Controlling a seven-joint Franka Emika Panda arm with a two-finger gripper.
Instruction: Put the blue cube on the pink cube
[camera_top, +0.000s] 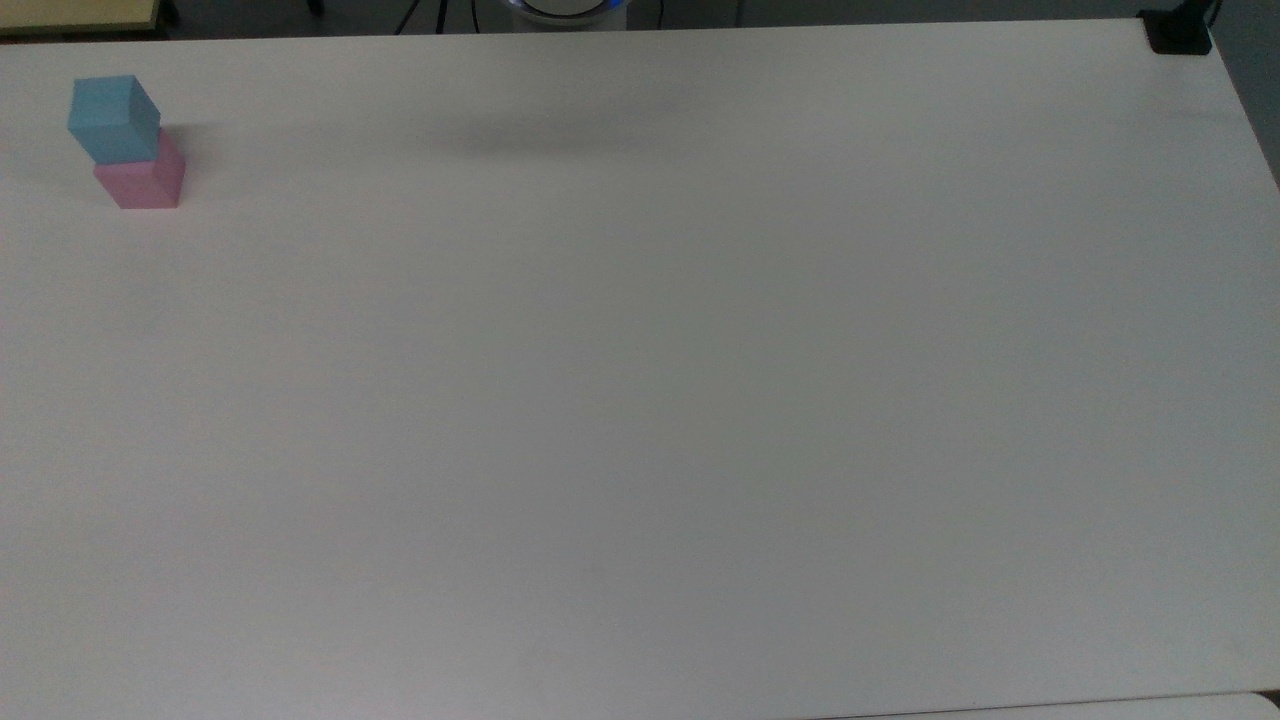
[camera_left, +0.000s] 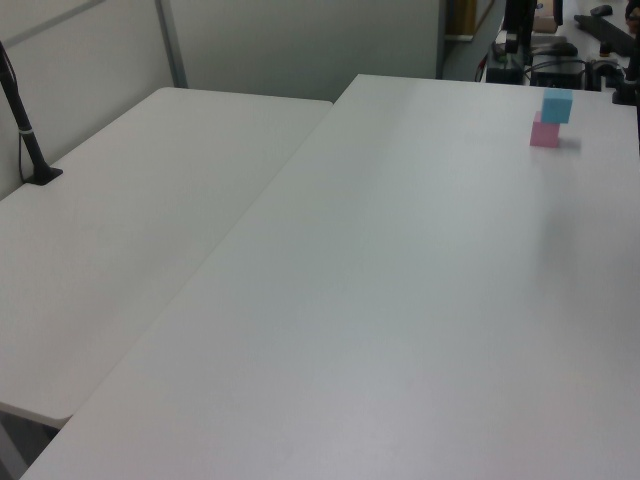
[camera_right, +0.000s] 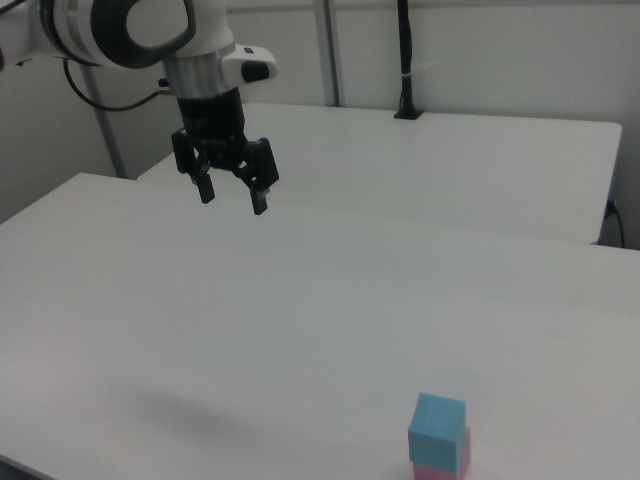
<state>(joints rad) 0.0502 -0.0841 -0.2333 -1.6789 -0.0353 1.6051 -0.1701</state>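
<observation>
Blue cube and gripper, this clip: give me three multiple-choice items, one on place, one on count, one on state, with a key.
1. Where is the blue cube?
A. on top of the pink cube
B. beside the pink cube on the table
C. between the gripper's fingers

2. How many cubes are on the white table?
A. one
B. two
C. three

3. What state is the gripper in?
A. shut on the blue cube
B. shut on nothing
C. open and empty, above the table

Key:
1. A: in the right view the blue cube sits on the pink cube, slightly offset.
2. B: the top view's upper left holds one blue and one pink cube, stacked.
3. C: in the right view its fingers are spread with nothing between them, well away from the stack.
</observation>
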